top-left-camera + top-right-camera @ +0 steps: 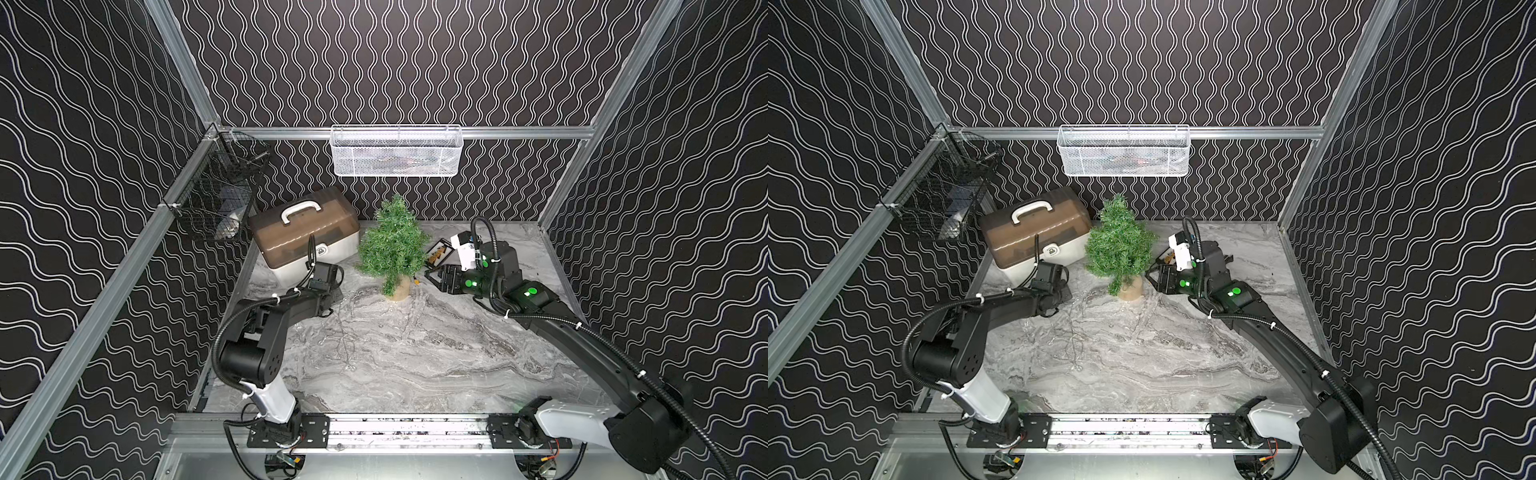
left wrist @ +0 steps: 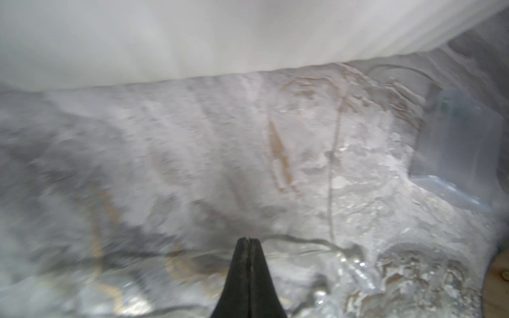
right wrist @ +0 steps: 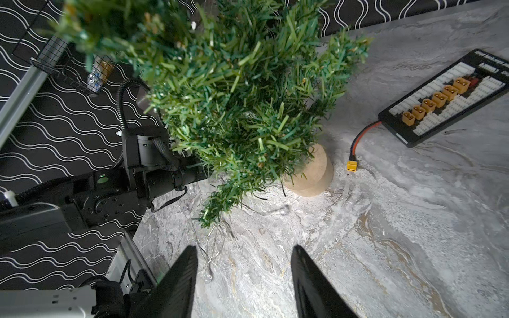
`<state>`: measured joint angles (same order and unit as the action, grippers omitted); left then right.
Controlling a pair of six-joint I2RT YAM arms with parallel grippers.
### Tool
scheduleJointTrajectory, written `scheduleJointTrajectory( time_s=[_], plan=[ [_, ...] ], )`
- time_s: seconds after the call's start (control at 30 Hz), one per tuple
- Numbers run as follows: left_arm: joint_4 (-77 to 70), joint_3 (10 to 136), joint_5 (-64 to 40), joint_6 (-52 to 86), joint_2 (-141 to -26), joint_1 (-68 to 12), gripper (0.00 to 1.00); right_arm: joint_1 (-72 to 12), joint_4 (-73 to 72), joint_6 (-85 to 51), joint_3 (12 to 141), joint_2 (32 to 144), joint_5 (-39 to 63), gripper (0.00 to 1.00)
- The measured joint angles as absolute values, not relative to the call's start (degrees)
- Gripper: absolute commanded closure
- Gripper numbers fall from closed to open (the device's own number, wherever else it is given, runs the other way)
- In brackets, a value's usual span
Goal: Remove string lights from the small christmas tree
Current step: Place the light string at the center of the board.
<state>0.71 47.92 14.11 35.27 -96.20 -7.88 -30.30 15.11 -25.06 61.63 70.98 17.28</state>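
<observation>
My left pincer [image 2: 249,243] is closed, tips together, low over the counter [image 1: 436,353]. A strand of the string lights [image 2: 303,240] runs off right at its tips, but the blur keeps me from telling whether it is pinched. My right pincer [image 3: 244,275] stands open, with the small christmas tree [image 3: 234,96] upright just ahead of it and more wire loose on the counter beside it.
</observation>
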Motion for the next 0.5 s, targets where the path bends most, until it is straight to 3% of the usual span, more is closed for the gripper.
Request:
scheduleJointTrajectory(
  time_s=[0.07, 0.17, 0.37, 0.5],
  plan=[
    [2.37, 46.96, 14.09, 36.10, -94.98, -6.94, 0.97, -30.28, 15.14, -25.06, 61.32, 70.13, 17.26, 0.45],
    [4.08, 45.69, 13.58, 36.23, -93.45, -6.68, 0.82, -30.26, 15.18, -25.06, 60.97, 69.60, 17.30, 0.45],
    [5.58, 46.78, 12.82, 36.29, -93.49, -6.66, 0.78, -30.26, 15.42, -25.08, 60.40, 69.32, 17.65, 0.45],
    [6.63, 46.87, 13.06, 36.27, -92.77, -7.03, 0.63, -30.26, 15.51, -25.04, 60.34, 68.84, 17.61, 0.43]
  ],
)
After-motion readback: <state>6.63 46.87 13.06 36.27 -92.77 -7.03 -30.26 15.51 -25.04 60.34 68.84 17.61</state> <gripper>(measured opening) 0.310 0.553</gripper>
